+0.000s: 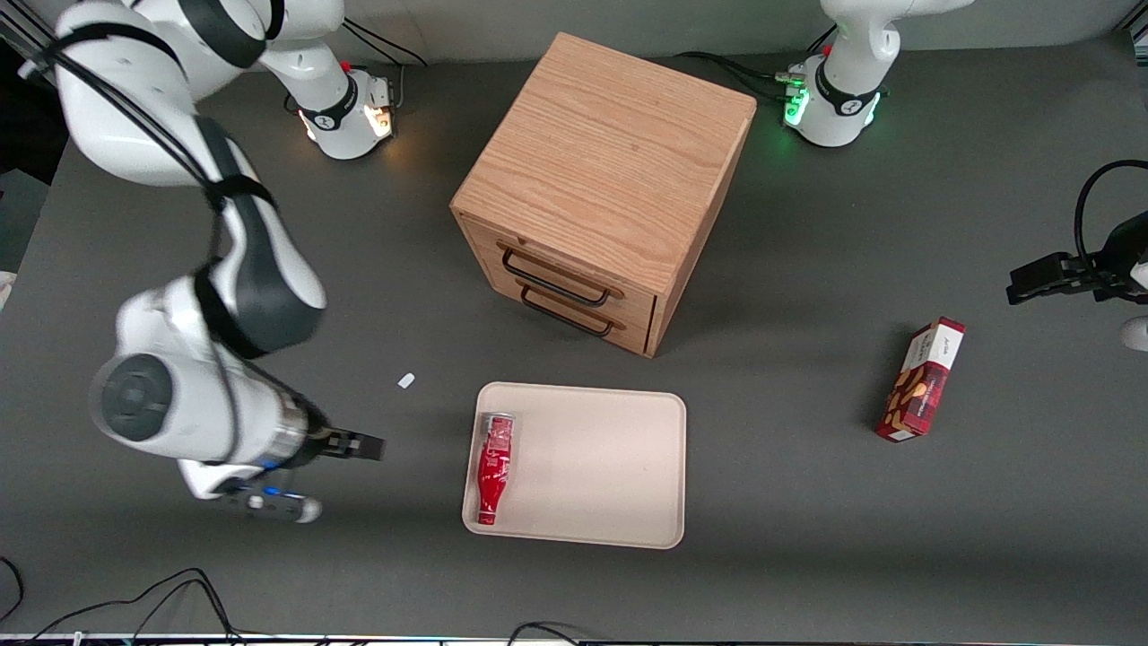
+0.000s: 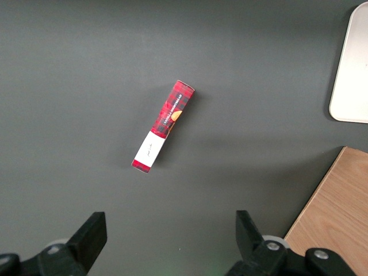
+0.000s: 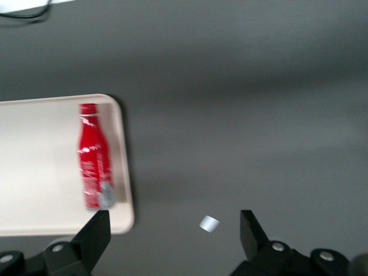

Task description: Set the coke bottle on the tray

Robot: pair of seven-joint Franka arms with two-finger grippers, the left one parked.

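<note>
Dark grey matte tabletop (image 1: 807, 502) fills the front view, with a light oak drawer cabinet (image 1: 603, 188) with two black wire handles at upper centre and a red plaid cardboard snack box (image 1: 921, 379) lying at the right of the frame, toward the parked arm's end. The small slim red coke bottle (image 1: 494, 465) with white lettering lies on its side in the large flat beige tray (image 1: 610, 467), along the tray's edge nearest the working arm, its red cap pointing toward the front camera and its silver base toward the cabinet. The right arm's black two-finger gripper (image 1: 377, 446) hangs at the lower left of the frame, near the tray but apart from it, fingers spread and holding nothing; the wrist view shows the bottle (image 3: 95, 158) clear of them. A tiny white scrap (image 1: 406, 380) lies on the table nearby. The placing looks done; what remains is probably only a clean retreat that does not nudge the smooth, low-rimmed tray.
</note>
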